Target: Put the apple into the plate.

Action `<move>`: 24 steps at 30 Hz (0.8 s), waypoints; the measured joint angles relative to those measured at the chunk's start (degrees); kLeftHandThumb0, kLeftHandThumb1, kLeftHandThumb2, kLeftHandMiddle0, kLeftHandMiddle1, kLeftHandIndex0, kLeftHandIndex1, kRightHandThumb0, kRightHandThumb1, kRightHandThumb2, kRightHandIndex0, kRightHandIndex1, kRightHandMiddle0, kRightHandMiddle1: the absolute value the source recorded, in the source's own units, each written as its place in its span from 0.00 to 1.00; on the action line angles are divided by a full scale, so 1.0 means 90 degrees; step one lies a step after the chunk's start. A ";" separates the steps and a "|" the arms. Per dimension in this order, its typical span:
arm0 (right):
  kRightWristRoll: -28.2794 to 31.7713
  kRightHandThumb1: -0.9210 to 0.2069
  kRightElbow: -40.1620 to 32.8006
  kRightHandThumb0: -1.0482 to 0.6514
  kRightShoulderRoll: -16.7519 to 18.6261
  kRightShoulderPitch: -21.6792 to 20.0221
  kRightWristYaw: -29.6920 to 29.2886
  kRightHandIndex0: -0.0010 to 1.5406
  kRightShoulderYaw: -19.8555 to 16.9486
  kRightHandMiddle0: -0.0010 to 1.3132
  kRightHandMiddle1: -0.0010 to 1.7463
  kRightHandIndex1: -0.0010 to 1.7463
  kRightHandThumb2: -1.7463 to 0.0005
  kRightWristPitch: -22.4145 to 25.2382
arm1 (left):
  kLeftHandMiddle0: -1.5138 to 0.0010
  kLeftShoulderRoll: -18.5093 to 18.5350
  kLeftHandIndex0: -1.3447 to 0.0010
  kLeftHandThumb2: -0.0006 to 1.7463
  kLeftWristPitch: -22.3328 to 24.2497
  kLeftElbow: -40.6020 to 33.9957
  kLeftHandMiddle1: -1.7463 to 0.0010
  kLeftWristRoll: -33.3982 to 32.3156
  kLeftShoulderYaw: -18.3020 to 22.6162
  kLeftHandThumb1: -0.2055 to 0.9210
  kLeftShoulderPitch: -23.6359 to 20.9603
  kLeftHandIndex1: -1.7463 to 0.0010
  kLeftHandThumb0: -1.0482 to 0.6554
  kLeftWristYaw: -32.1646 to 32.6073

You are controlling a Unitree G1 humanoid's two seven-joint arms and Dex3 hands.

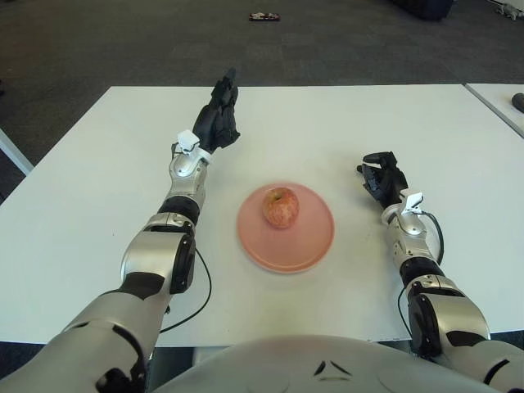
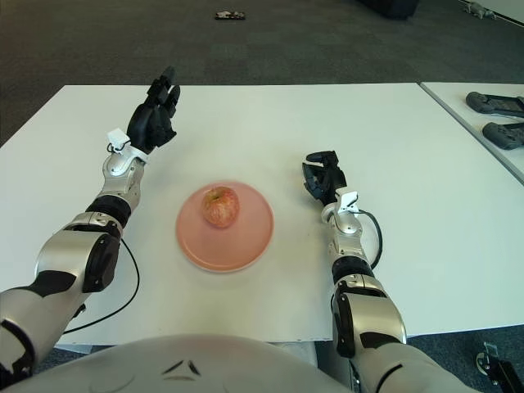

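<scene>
A red and yellow apple [image 1: 281, 206] stands upright on the pink plate [image 1: 315, 241] in the middle of the white table [image 1: 98, 180]. My left hand [image 1: 219, 120] is raised above the table, up and to the left of the plate, well apart from the apple. Its fingers are stretched out and hold nothing. My right hand [image 1: 381, 176] shows to the right of the plate with its fingers curled and nothing in them.
A second table [image 2: 479, 110] at the far right carries two dark controllers [image 2: 495, 103]. Dark carpet lies beyond the table's far edge, with a small dark object [image 1: 265, 16] on the floor.
</scene>
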 measured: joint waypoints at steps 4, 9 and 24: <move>-0.0001 0.00 -0.0005 0.41 0.0006 0.0006 -0.0003 0.22 0.0001 0.19 0.97 0.71 0.73 -0.0001 | 1.00 0.0010 0.99 0.67 0.0110 0.0128 1.00 0.0345 0.0010 1.00 -0.0005 1.00 0.00 0.0892; -0.0006 0.00 -0.0037 0.41 0.0021 0.0020 -0.0008 0.22 0.0014 0.19 0.97 0.71 0.73 -0.0001 | 1.00 0.0011 0.99 0.69 0.0783 0.0319 1.00 0.0726 -0.0014 1.00 -0.0012 0.99 0.00 0.1995; -0.0015 0.00 -0.0160 0.41 0.0053 0.0090 -0.0055 0.22 0.0072 0.19 0.97 0.71 0.73 -0.0001 | 1.00 -0.0158 1.00 0.56 0.1664 0.0599 1.00 0.1325 -0.0223 1.00 0.0269 1.00 0.01 0.3094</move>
